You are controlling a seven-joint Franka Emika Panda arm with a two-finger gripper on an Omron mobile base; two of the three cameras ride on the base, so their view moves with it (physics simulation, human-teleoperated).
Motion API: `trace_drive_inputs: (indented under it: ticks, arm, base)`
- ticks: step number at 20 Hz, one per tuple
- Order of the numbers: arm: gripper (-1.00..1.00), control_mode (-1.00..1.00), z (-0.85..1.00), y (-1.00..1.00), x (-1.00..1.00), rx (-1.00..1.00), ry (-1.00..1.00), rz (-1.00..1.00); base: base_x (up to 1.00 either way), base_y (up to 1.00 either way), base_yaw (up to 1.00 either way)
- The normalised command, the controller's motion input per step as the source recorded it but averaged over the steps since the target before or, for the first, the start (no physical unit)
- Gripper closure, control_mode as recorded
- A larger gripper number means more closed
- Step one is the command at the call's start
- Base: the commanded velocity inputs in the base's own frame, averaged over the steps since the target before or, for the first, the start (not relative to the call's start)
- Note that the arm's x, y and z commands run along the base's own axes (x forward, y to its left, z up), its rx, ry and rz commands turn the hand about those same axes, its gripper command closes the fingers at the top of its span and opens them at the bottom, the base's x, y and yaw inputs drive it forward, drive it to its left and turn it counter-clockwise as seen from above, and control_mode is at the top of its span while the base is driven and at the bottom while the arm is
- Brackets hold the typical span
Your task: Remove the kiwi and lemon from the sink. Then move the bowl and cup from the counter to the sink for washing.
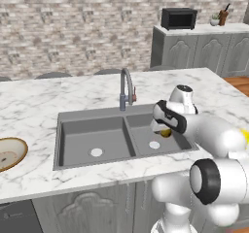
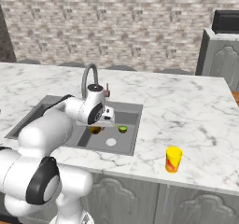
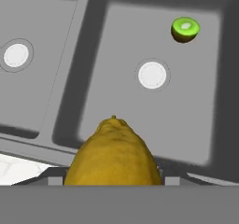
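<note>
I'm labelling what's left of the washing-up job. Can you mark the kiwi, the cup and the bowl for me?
kiwi (image 3: 185, 29), hand view, on its green cut face.
cup (image 2: 173, 159), right base view, on its yellow side.
bowl (image 1: 8, 153), left base view, on its pale inside.

Looking down along the hand, the lemon (image 3: 113, 154) sits right at the bottom, large and close, above the right basin of the sink (image 3: 70, 85). The halved kiwi (image 3: 185, 29) lies in that basin's far corner, apart from its pale drain (image 3: 152, 74). A second drain (image 3: 16, 55) shows in the left basin.
</note>
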Motion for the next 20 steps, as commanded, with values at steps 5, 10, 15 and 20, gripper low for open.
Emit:
trace_drive_inputs:
  ticks: [5,10,15,20]
  arm:
    - [1.0,-1.0,0.21,0.21,-0.29,0.0,-0.09,0.0]
    - [1.0,-1.0,0.13,0.26,-0.19,0.0,-0.14,0.0]
    - [1.0,-1.0,0.08,0.29,-0.15,0.0,-0.11,0.0]
    - [1.0,-1.0,0.16,0.27,-0.1,0.0,-0.07,0.0]
  base:
    - [0.0,0.0,0.0]
    - [0.0,0.0,0.0]
    - [0.0,0.0,0.0]
    - [0.0,0.0,0.0]
